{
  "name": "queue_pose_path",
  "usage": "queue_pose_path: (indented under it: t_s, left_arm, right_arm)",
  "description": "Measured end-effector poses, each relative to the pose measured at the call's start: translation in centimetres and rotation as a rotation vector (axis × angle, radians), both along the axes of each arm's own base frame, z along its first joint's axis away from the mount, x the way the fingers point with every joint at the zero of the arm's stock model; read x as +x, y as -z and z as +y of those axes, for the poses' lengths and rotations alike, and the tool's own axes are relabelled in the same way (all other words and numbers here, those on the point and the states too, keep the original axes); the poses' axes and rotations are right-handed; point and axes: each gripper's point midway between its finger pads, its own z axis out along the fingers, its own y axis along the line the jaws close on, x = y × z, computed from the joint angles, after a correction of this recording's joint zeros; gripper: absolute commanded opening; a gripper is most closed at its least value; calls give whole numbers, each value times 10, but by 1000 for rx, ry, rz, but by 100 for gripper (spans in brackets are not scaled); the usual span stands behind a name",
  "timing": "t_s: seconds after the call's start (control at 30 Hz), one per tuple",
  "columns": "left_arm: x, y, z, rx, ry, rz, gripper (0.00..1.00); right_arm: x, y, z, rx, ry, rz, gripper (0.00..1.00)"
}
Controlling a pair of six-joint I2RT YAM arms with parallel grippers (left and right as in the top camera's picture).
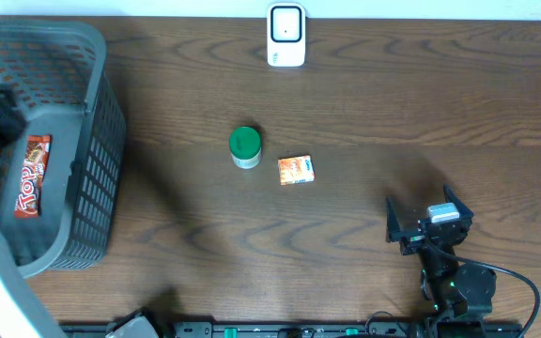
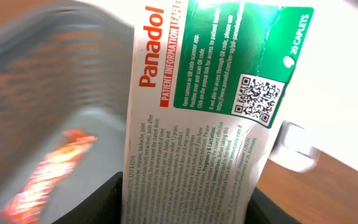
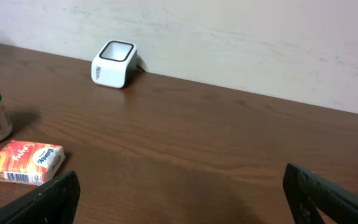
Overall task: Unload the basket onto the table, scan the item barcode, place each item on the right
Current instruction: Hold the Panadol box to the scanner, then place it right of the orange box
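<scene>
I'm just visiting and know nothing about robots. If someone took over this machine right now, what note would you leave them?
Left gripper: closed on the Panadol box, held over the grey basket.
Right gripper: open and empty, low over the table.
The scanner stands at the table's far edge, nothing in front of it.
A candy bar lies in the basket; a green-lidded jar and an orange box sit mid-table.
Done: Panadol box gripped.
Left: carry it to the scanner and show its barcode.
</scene>
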Motion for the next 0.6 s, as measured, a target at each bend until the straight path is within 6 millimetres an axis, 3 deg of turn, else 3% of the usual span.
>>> queue_pose_path:
  t_s: [0.13,0.3,0.47,0.53,0.6]
  left_arm:
    - [3,-15,-79,-59,256,-55,46]
    - [12,-2,-181,-116,590,-2,44]
    - [15,38,-274,-48,855,124,43]
    - [18,70,-313,18,951,204,44]
    - [25,96,-335,80,983,262,44]
  right_arm:
    - [0,0,0,0,0,0,99]
    - [0,0,0,0,2,0,99]
    - [0,0,0,0,2,0,99]
    - [0,0,0,0,2,0,99]
    - [0,0,0,0,2,0,99]
